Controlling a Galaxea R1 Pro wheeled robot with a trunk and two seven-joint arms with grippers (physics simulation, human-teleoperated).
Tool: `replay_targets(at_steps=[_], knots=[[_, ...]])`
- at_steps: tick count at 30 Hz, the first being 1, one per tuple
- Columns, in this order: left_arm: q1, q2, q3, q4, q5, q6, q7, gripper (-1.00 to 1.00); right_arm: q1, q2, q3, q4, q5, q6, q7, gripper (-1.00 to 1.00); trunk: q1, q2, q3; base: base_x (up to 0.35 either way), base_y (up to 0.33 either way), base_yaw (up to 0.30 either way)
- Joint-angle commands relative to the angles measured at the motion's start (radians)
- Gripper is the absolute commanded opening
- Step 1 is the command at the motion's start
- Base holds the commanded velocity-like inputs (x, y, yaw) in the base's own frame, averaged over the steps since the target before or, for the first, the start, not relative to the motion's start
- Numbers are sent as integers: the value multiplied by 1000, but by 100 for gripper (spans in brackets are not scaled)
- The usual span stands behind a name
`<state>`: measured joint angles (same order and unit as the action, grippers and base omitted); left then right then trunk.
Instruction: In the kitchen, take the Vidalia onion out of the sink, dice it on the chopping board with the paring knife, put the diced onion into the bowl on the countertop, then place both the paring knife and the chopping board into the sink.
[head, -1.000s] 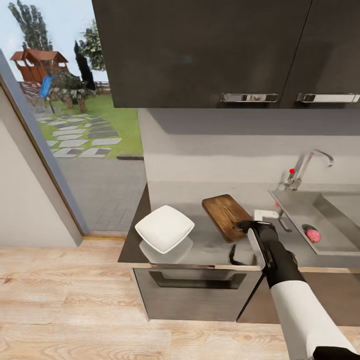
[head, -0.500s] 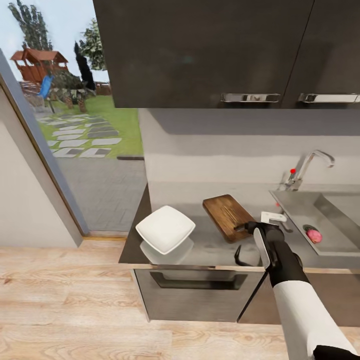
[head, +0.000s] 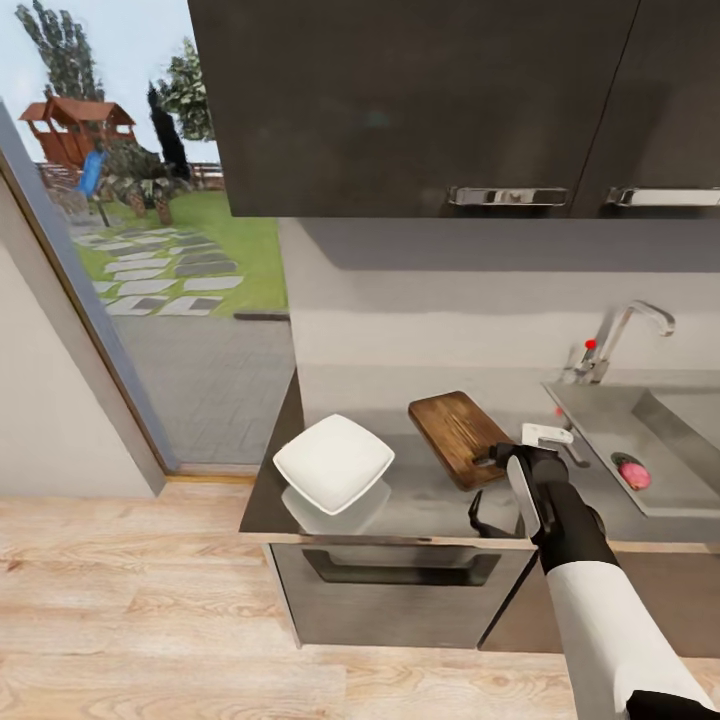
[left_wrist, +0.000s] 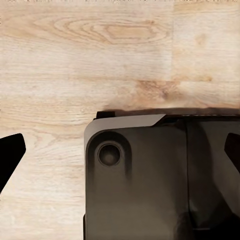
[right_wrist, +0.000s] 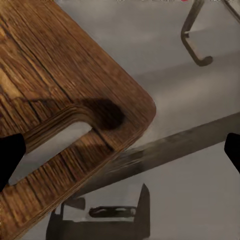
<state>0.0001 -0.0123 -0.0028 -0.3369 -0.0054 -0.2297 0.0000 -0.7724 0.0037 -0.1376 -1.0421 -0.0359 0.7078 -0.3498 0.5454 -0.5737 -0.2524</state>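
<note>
At lower right, the right gripper (head: 512, 452) hangs released over the chopping board (head: 458, 433)'s corner; the left gripper (left_wrist: 120, 150), fingers spread, faces wooden floor (left_wrist: 75, 60).

No text, label, brand, number or sign can be read anywhere in these views. The only marking is a plain red dot on the tap (head: 622, 340) at the far right, and it bears no lettering.
</note>
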Motion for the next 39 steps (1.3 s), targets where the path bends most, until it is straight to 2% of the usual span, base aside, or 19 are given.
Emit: replay_targets(at_steps=[1,23,39], knots=[[0,0,0,-1,-1,-2,0,100,-1,0,0,-1,-4,4,-5,100,0,-1,-1,37,12,0],[0,0,0,-1,-1,-2,0,100,-1,-2,-2,9,-4,4,-5,100,0,-1,-2,3,1,0],[0,0,0,-1,-1,-2,0,100,-1,-3,-2,10,-4,4,-5,100,0,-1,-20,11,0,0]])
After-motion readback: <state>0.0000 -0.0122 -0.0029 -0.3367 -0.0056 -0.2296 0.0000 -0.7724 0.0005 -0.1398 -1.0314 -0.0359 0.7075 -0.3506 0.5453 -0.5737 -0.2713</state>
